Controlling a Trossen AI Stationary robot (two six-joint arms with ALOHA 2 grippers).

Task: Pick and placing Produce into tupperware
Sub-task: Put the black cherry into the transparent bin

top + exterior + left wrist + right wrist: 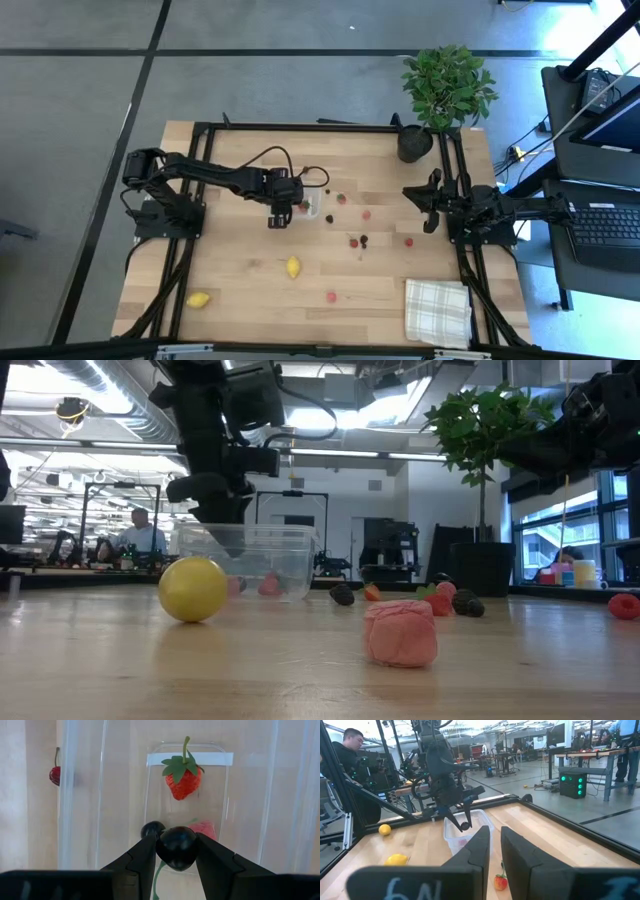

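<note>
Tupperware [187, 805] (clear, with a strawberry [183, 779] inside) is overhung by the left gripper [176, 855], clamped on a dark berry [177, 848]. The right gripper [495, 851] is parked at the table's right edge, fingers slightly apart.

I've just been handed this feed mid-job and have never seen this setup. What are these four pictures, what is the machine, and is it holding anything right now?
It is a robot with two dark arms at a wooden table.

One picture looks straight down, one looks level across the tabletop, and two come from cameras on the arms' wrists.

The left tool hangs over the clear tupperware and is shut on a dark berry. A strawberry and another red piece already lie in the tub.

The right tool waits slightly open at the table's right side, holding nothing.

Red and dark berries, two lemons, a checked cloth and a potted plant are also on the table.
</note>
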